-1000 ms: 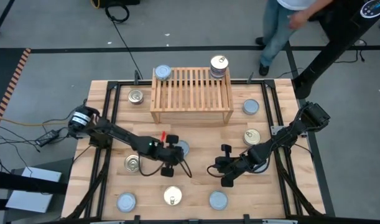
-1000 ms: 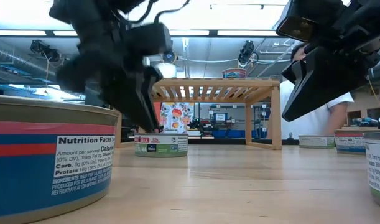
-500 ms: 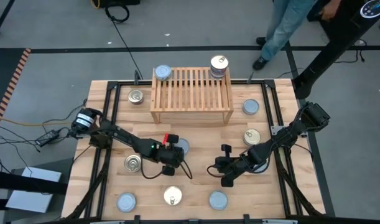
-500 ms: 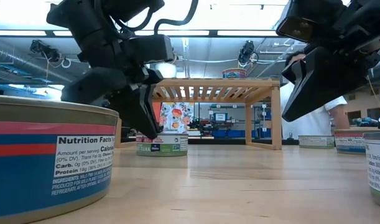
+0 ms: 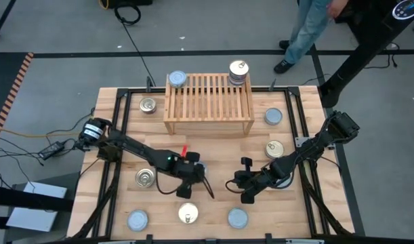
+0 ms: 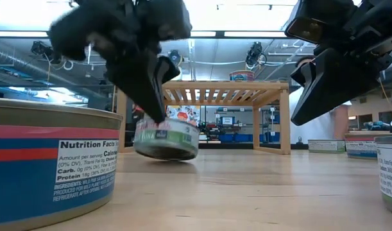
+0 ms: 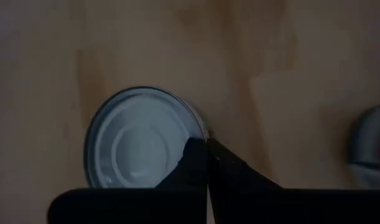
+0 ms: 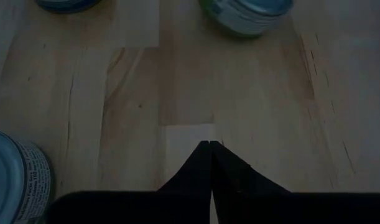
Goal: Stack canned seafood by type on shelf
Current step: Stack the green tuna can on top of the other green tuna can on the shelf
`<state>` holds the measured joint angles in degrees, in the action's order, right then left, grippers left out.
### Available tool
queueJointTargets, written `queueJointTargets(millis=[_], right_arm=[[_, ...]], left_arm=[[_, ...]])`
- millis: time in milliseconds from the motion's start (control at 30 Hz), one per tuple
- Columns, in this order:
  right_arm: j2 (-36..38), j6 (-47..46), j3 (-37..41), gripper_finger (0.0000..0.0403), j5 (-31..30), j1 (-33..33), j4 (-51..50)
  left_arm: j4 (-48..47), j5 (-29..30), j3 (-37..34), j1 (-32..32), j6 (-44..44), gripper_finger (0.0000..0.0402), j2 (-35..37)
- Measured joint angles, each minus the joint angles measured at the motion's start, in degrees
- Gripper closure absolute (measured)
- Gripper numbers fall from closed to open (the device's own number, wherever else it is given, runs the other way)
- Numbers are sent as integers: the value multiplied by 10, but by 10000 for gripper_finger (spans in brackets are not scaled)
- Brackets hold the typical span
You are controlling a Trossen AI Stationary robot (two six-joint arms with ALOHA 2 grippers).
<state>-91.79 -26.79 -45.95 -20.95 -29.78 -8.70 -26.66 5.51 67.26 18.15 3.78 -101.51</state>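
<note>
A tin with a plain silvery-blue lid hangs tilted under my left gripper, which is shut on it near the table's middle; the low view shows its green label. My right gripper is shut on nothing, above bare table to the right. The wooden shelf stands at the far side. On its slatted top rest one silvery tin and a short stack topped by a golden lid. My left gripper pinches the tin's rim between its two fingers, one over the lid and one outside the wall. The fingers slant down from above. The tin is tilted below them; whether its low edge is on the table, I cannot tell.
Loose tins lie around: golden lids and silvery ones. A large tin fills the low view's left. A person walks beyond the table's far right.
My left gripper has shut on the silvery tin's rim, then risen a little and drawn toward the table's near edge. The tin, which stood flat on the table, is now tipped and has come nearer with the gripper.
</note>
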Motion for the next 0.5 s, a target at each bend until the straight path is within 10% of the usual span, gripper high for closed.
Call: queueJointTargets(millis=[500], right_arm=[[0,0,0,389,0,0,0]], left_arm=[[56,-200,20,-39,105,401,1]])
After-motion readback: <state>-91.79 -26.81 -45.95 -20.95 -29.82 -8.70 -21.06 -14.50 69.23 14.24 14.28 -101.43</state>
